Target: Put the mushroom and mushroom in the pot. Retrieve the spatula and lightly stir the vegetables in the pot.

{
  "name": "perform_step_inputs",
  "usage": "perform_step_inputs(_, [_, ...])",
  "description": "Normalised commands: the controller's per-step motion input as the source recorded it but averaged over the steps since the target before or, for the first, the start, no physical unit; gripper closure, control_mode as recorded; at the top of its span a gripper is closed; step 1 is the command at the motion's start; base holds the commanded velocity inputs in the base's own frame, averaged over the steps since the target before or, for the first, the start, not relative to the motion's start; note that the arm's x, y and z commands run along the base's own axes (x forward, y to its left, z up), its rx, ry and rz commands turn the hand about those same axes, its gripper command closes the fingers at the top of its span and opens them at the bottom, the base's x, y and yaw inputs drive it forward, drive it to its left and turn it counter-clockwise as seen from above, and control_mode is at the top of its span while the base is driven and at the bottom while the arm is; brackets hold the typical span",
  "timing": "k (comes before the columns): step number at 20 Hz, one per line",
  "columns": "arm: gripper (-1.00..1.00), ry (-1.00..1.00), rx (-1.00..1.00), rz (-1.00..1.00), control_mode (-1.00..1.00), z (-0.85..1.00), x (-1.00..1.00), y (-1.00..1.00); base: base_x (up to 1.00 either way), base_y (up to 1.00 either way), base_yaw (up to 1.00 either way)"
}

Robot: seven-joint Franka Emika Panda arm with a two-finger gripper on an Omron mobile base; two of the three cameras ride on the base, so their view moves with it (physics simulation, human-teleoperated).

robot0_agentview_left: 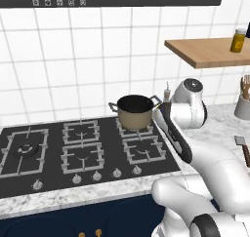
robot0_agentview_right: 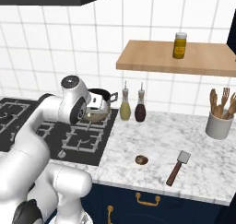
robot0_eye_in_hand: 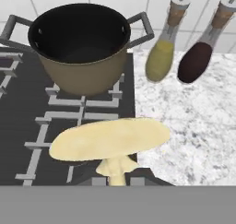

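1 pot [robot0_eye_in_hand: 78,52], 2 mushrooms: pale mushroom [robot0_eye_in_hand: 110,140] in claw, brown mushroom [robot0_agentview_right: 141,160] on counter.

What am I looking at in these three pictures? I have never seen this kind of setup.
It is a simulated kitchen with a white robot arm. Two pictures come from cameras behind the arm, one on its left and one on its right. The third comes from a camera on its hand, looking along it. That view shows a pale mushroom close in front of the camera, apparently held, with the pot on the stove beyond. The pot's dark inside looks empty. On the marble counter lie a brown mushroom and a spatula, with two bottles and a utensil holder behind.
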Motion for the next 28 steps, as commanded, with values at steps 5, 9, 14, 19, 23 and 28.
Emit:
perform_step_inputs(5, [1.0,0.0,0.0,0.0,-1.0,0.34,0.64,0.32,0.0,0.0,0.0])
perform_step_inputs(9, [1.0,0.0,0.0,0.0,-1.0,-0.05,0.73,0.26,0.0,0.0,0.0])
perform_step_inputs(14, [1.0,0.0,0.0,0.0,-1.0,-0.2,0.66,0.13,0.0,0.0,0.0])
perform_step_inputs(19, [1.0,0.0,0.0,0.0,-1.0,-0.44,0.55,0.12,0.0,0.0,0.0])
perform_step_inputs(23, [1.0,0.0,0.0,0.0,-1.0,-0.41,0.51,0.11,0.0,0.0,0.0])
perform_step_inputs(28, [1.0,0.0,0.0,0.0,-1.0,-0.1,0.52,0.07,0.0,0.0,0.0])
